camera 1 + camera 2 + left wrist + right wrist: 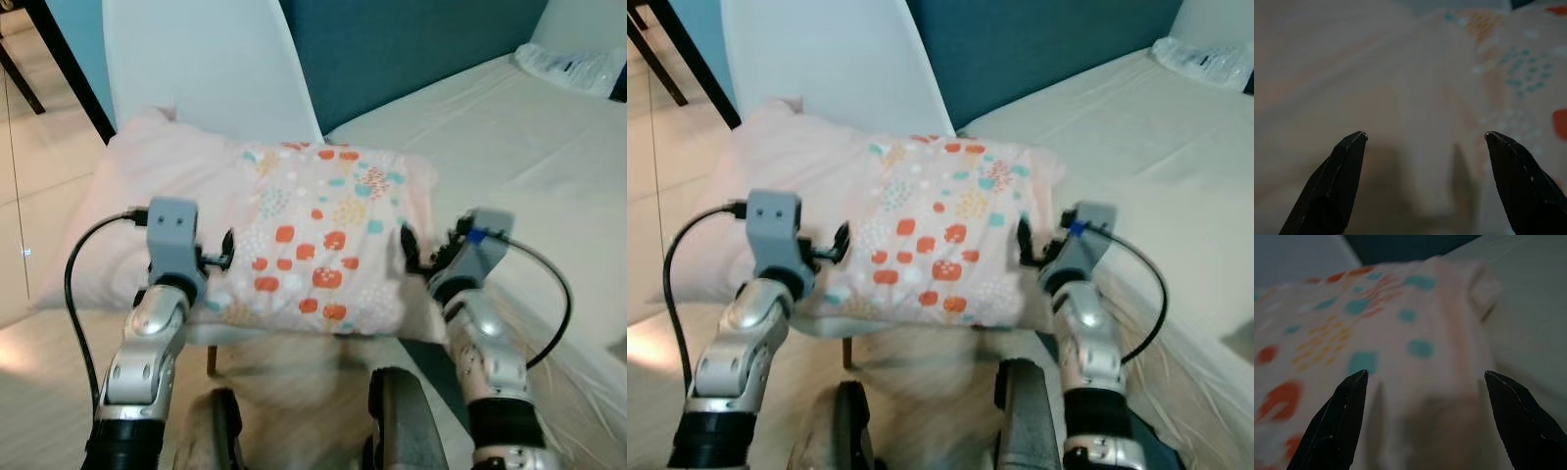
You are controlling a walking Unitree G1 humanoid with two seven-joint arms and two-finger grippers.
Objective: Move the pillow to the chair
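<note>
A pale pink pillow point(304, 245) with a panel of orange and teal spots lies across the seat of a white chair point(206, 59), its right end reaching over toward the bed. My left gripper point(220, 257) sits at the pillow's left side of the patterned panel, fingers open. My right gripper point(409, 247) is at the pillow's right edge, also open. In the left wrist view the gripper point(1425, 133) has pillow fabric just beyond its spread tips. The right wrist view shows that gripper point(1425, 372) facing the pillow's corner in the same way.
A bed point(509, 147) with a cream sheet runs along the right, with a plastic bag point(573, 67) at its far end. A dark blue headboard point(411, 49) stands behind. A dark table leg point(73, 69) slants at the far left over tiled floor.
</note>
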